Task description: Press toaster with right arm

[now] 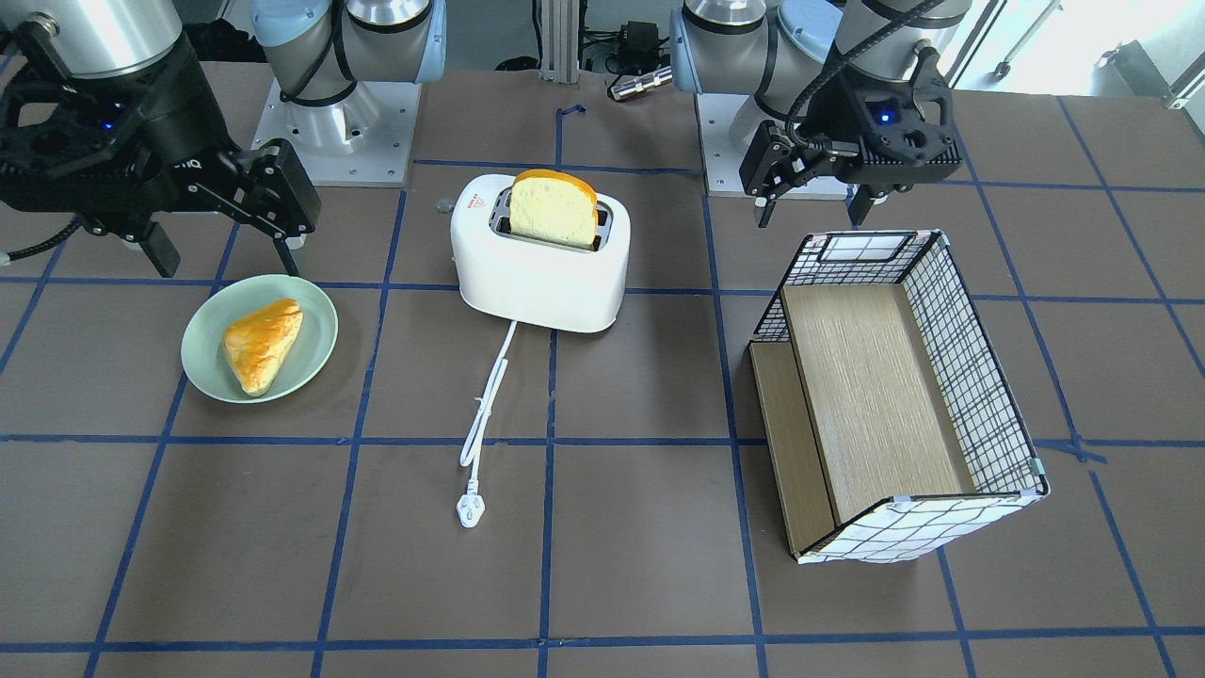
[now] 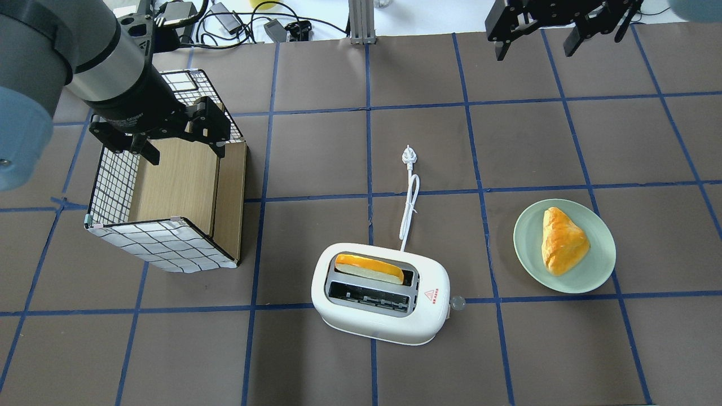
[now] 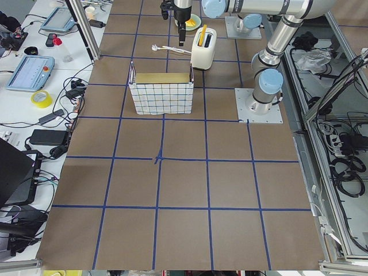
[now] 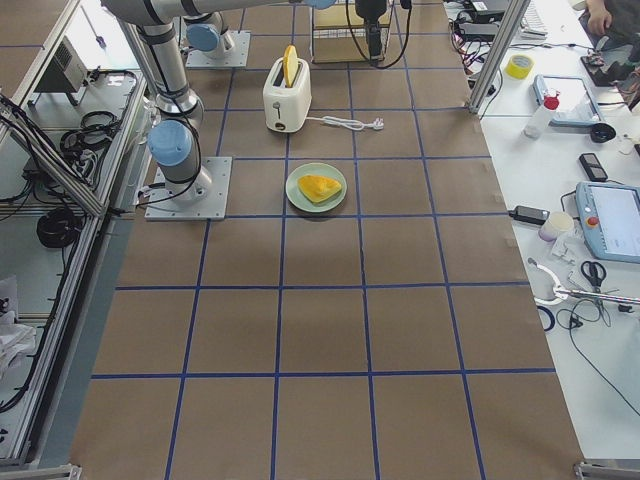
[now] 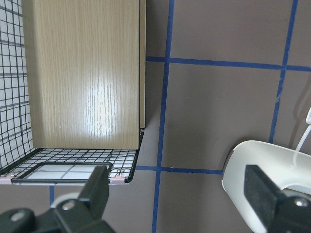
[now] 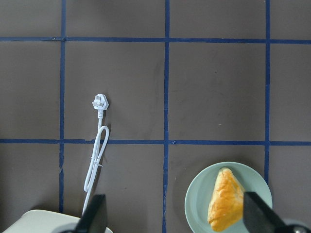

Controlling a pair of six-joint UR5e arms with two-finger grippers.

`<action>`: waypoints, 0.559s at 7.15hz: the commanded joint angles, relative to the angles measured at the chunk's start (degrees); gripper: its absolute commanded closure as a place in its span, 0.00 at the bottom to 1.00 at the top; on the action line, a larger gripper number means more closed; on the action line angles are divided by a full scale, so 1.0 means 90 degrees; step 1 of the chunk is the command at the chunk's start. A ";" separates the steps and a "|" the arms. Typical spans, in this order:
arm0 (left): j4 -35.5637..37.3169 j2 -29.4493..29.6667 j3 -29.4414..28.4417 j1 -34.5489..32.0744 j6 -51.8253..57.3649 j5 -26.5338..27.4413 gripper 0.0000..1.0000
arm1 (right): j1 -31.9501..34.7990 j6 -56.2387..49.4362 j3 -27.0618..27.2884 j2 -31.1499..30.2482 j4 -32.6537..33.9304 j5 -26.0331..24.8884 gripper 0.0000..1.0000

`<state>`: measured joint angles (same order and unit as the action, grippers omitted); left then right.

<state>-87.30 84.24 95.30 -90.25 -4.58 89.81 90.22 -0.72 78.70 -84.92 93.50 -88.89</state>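
The white rounded plastic toaster (image 2: 386, 327) sits lower centre of the overhead frame.
Long axis runs across frame, lever knob (image 2: 457, 303) at its right end; my black two-finger right gripper (image 2: 536, 49) hangs upper right, fingers wide, well apart from it.

You get two steep fixed views from opposite sides of the desk (image 2: 507, 349), two distant end views, and two close downward wrist views; all share the toaster (image 1: 541, 273).
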 commanded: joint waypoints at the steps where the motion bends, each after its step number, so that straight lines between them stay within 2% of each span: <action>1: 0.0003 0.0005 -0.0003 -0.0002 0.0001 0.0001 0.00 | -0.0063 0.0021 0.0558 -0.0153 0.0469 0.0023 0.01; 2: 0.0003 0.0005 -0.0003 -0.0002 0.0001 0.0001 0.00 | -0.0073 0.0041 0.0910 -0.0338 0.0732 0.0013 0.00; 4: 0.0003 0.0005 -0.0003 -0.0002 0.0001 0.0001 0.00 | -0.0053 0.0041 0.0962 -0.0369 0.0803 -0.0055 0.00</action>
<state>-87.27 84.28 95.27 -90.26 -4.57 89.82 89.81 -0.38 86.69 -87.95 100.13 -88.98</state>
